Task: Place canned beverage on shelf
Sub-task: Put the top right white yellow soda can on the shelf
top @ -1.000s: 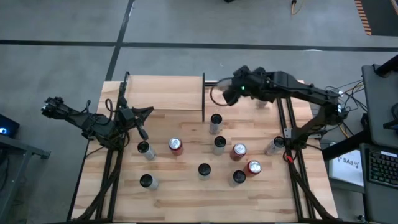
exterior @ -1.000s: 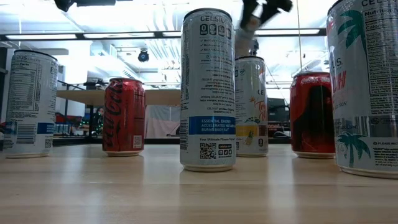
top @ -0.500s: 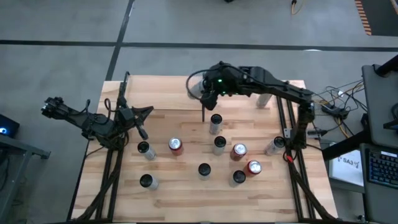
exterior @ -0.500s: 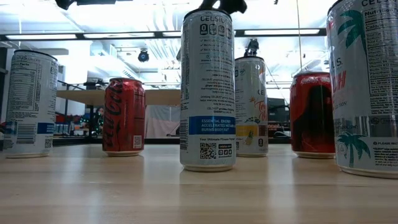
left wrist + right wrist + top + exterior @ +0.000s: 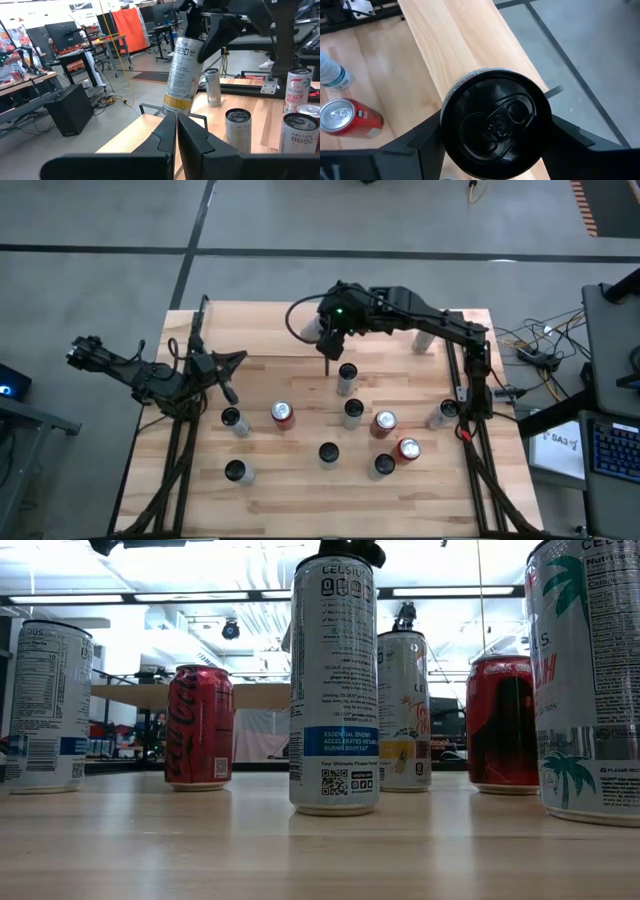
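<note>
While its fingers clasp a tall white can [image 5: 181,75] from either side, the right claw [image 5: 328,330] hangs above the right edge of the shelf [image 5: 262,328], at the back of the tabletop [image 5: 300,490]. The left wrist view shows the can tilted and lifted clear of any surface; the right wrist view looks straight down on its dark lid, framed by the two fingers [image 5: 417,142], with pale planks running beneath. So the pick-up looks done and the carry nearly so; what remains, by my judgement, is to bring the can fully over the shelf, level it, lower it onto the planks and let go. Nothing stands on the shelf that I can see.

Outward from there, the other cans, among them a red can [image 5: 283,413] and a silver can [image 5: 346,377], stand scattered on the tabletop in front of the shelf, untouched. The left claw [image 5: 231,393], clenched on nothing, waits high above the tabletop's left side, just beside the shelf's front left corner.
</note>
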`<action>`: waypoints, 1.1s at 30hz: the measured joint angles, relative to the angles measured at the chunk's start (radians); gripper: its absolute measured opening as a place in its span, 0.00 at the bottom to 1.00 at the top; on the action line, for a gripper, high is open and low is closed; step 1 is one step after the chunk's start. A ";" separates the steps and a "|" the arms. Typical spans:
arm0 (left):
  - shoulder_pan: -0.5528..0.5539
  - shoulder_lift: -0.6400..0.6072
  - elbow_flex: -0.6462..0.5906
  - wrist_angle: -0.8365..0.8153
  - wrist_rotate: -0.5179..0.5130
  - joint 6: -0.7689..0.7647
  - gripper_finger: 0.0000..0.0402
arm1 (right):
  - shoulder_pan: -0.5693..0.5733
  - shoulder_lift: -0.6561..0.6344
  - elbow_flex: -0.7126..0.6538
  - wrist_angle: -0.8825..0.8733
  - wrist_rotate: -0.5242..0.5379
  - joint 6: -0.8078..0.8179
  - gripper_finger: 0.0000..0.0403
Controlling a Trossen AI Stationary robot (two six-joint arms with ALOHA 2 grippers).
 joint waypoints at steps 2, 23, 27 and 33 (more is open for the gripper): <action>0.000 0.000 0.000 0.001 0.000 0.000 0.00 | -0.001 0.002 0.000 0.002 0.000 -0.002 0.60; 0.000 0.027 0.000 0.003 0.029 -0.027 0.00 | -0.011 0.075 0.001 0.003 -0.003 -0.033 0.60; 0.000 0.047 0.000 0.005 0.075 -0.036 0.00 | -0.011 0.077 0.001 0.002 -0.003 -0.033 0.60; 0.066 0.151 -0.005 0.088 0.226 0.020 0.00 | -0.011 0.077 0.001 0.006 -0.003 -0.033 0.60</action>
